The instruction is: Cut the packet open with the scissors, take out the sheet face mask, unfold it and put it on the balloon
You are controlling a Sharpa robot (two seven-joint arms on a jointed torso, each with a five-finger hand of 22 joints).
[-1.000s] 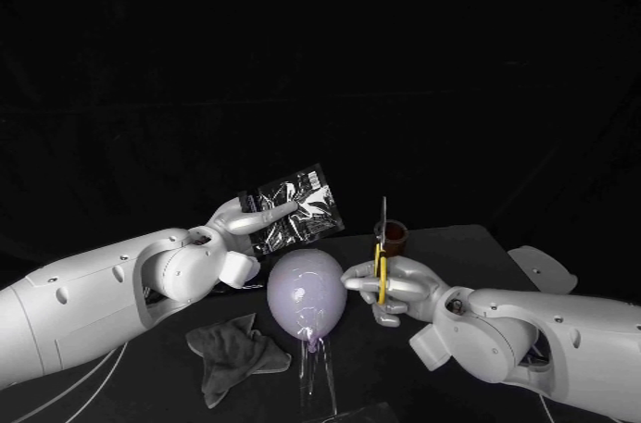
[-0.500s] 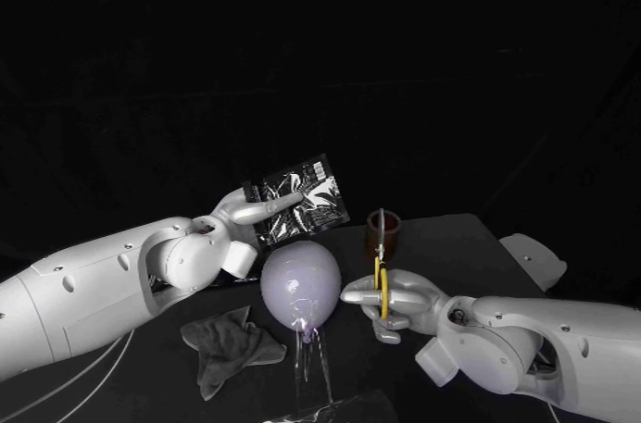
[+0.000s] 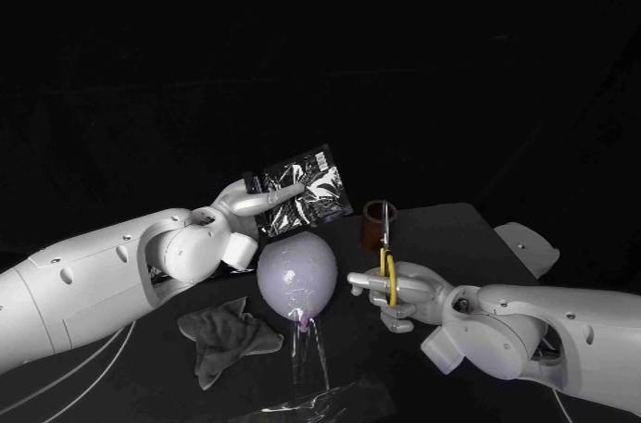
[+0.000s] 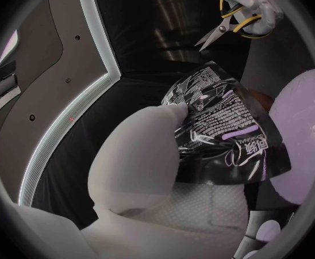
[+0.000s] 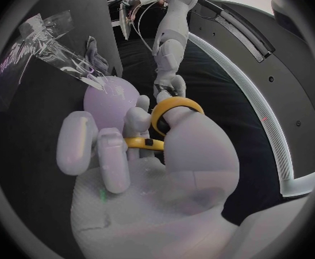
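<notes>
Black surface [image 3: 447, 229] before a dark, unlit backdrop, with no detail visible beyond the far edge.

Left-hand fingers [image 3: 278, 194]: closed on the packet [image 3: 307, 196], one finger laid across its face and the lower part clamped against the left hand [image 3: 245, 208]. Confirmed in the left wrist view: fingers [image 4: 161, 138] pressed onto the packet [image 4: 226, 135] at its printed side.

Packet: black and glossy with pale print, raised clear of the surface, tilted, upper edge free. Position: above the balloon [image 3: 296, 275], not touching it.

Right-hand fingers [image 3: 368, 279]: closed through the yellow handles of the scissors [image 3: 386, 252]. Right hand [image 3: 392, 293] raised, just beside the balloon. Same grip in the right wrist view: fingers [image 5: 107, 149] wrapped about the scissors [image 5: 173, 112]. Blades upright, tips close to the packet's lower corner but apart from it. Blade opening: cannot tell.

Balloon: pale lilac, egg-shaped, between the two hands, knotted end toward the robot. Clear plastic film [image 3: 314, 386] below the knot, resting on the surface.

Grey cloth [image 3: 227, 335]: crumpled, flat on the surface, beside the left arm and near the balloon.

Brown cup [image 3: 375, 221]: upright near the far edge of the surface, behind the scissor blades.
</notes>
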